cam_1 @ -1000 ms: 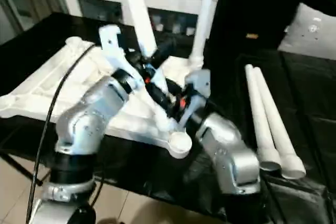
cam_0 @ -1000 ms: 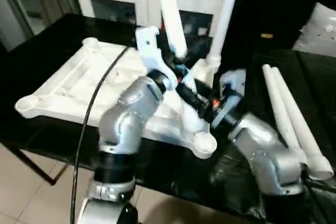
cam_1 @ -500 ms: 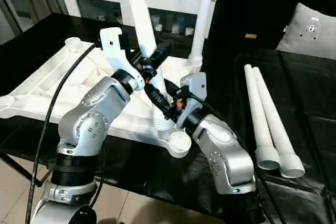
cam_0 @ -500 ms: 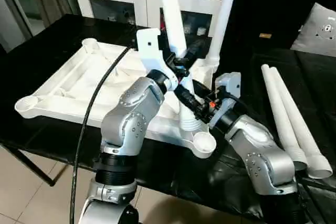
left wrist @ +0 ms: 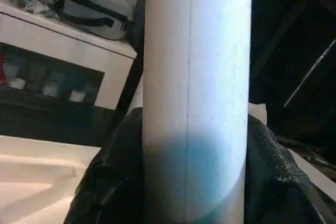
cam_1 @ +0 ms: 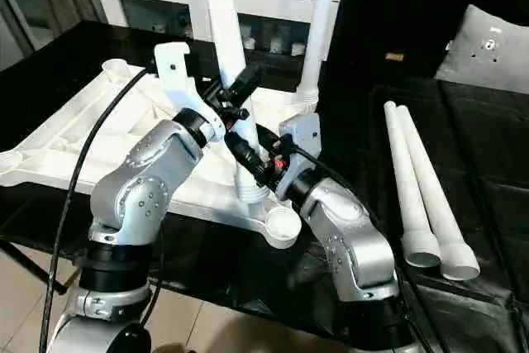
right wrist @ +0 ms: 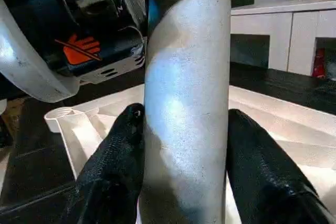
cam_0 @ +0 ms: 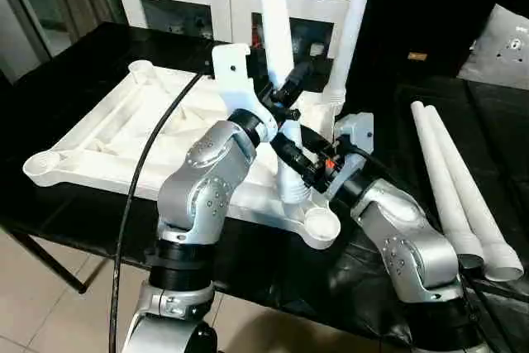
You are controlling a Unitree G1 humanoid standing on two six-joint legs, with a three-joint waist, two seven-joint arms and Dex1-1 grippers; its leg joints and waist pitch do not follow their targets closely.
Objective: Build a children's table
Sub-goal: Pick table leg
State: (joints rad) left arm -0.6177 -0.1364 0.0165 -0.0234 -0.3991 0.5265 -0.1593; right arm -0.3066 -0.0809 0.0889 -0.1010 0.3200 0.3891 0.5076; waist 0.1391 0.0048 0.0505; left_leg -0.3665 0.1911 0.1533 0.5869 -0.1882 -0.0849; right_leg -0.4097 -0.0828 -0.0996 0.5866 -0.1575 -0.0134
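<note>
— Where do we stand with the leg (cam_0: pixel 279 55)?

— We have it upright, its long axis running nearly straight up from the tabletop (cam_0: pixel 124 134), which lies underside-up on the black table (cam_0: pixel 74 55). Its foot rests on the ribbed underside just beside the near corner socket (cam_0: pixel 321 224), not in it.

— And our grip?

— Our right gripper (right wrist: pixel 181 145) is clamped on the leg low down, a black finger on each side. Our left gripper (left wrist: pixel 194 182) sits higher on the same tube, its pads (left wrist: pixel 113 182) against both flanks, so we read it as closed on the leg too.

— So which way must it go?

— The socket lies toward us and slightly right of the leg's foot. We judge the right gripper, nearer the base, should steer the foot over, while the left keeps the shaft vertical.

— The rest?

— One leg (cam_0: pixel 351 31) stands in the far corner; two spare legs (cam_0: pixel 455 179) lie close together on the right.
</note>
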